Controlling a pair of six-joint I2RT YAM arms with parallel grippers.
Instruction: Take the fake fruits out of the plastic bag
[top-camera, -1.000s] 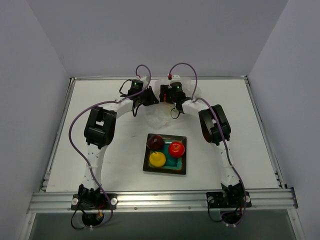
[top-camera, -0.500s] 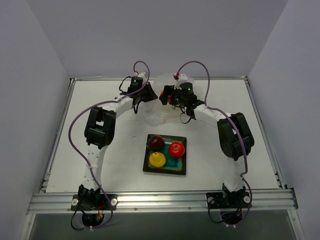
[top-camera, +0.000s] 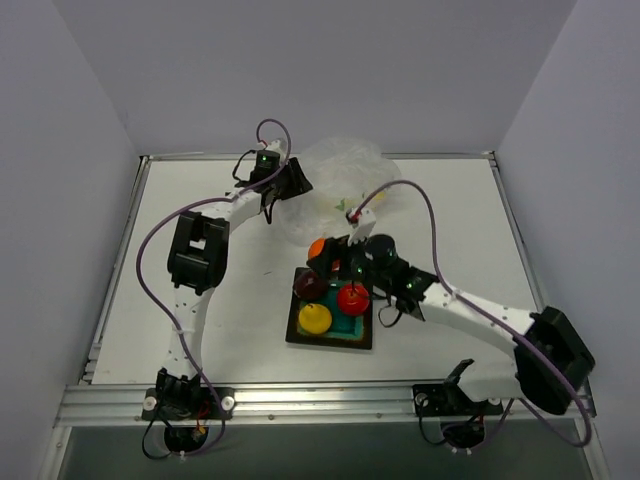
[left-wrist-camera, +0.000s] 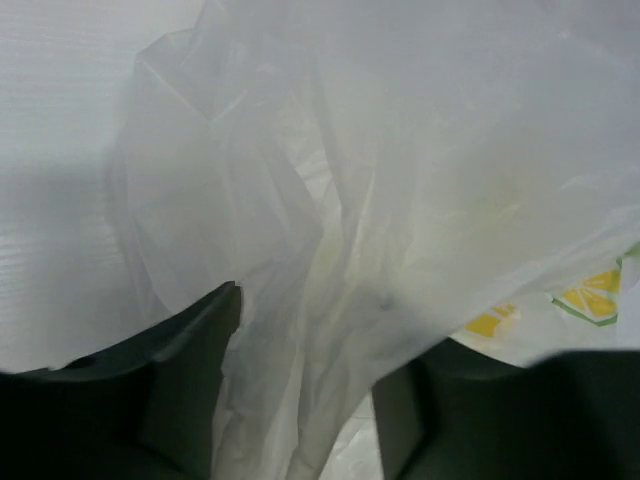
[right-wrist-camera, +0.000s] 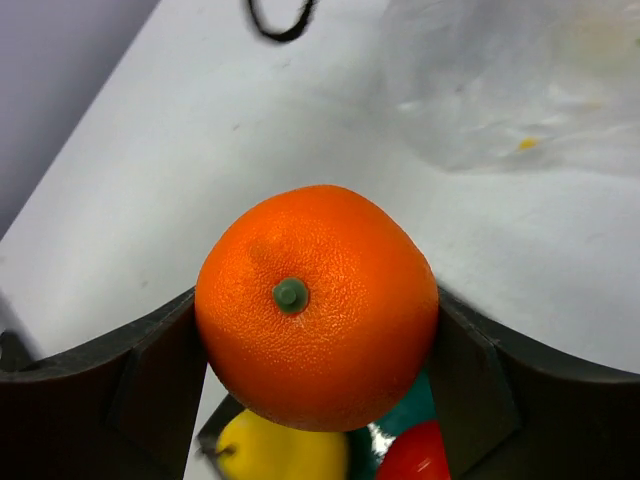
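My right gripper (top-camera: 322, 252) (right-wrist-camera: 315, 300) is shut on the orange fruit (top-camera: 317, 246) (right-wrist-camera: 318, 300), stem facing the camera, held just above the far left corner of the teal plate (top-camera: 330, 345) (right-wrist-camera: 422, 398). The dark red fruit (top-camera: 311, 288), bright red fruit (top-camera: 352, 297) (right-wrist-camera: 415, 455) and yellow fruit (top-camera: 315, 318) (right-wrist-camera: 280, 455) lie on the plate. The transparent plastic bag (top-camera: 345, 178) (left-wrist-camera: 380, 180) (right-wrist-camera: 500, 90) lies crumpled at the back of the table. My left gripper (top-camera: 297, 184) (left-wrist-camera: 315, 345) sits at its left edge, fingers (left-wrist-camera: 190, 380) apart, loose film draped between them.
The white table (top-camera: 200, 200) is walled on three sides, with a metal rail (top-camera: 320, 400) along its near edge. My right arm's elbow (top-camera: 550, 360) reaches out over the table's right front. Purple cables (top-camera: 150, 260) loop above both arms.
My right arm has swung from the bag back to the plate, carrying the orange fruit. My left gripper's jaws have opened on the bag, and the bag has spread out.
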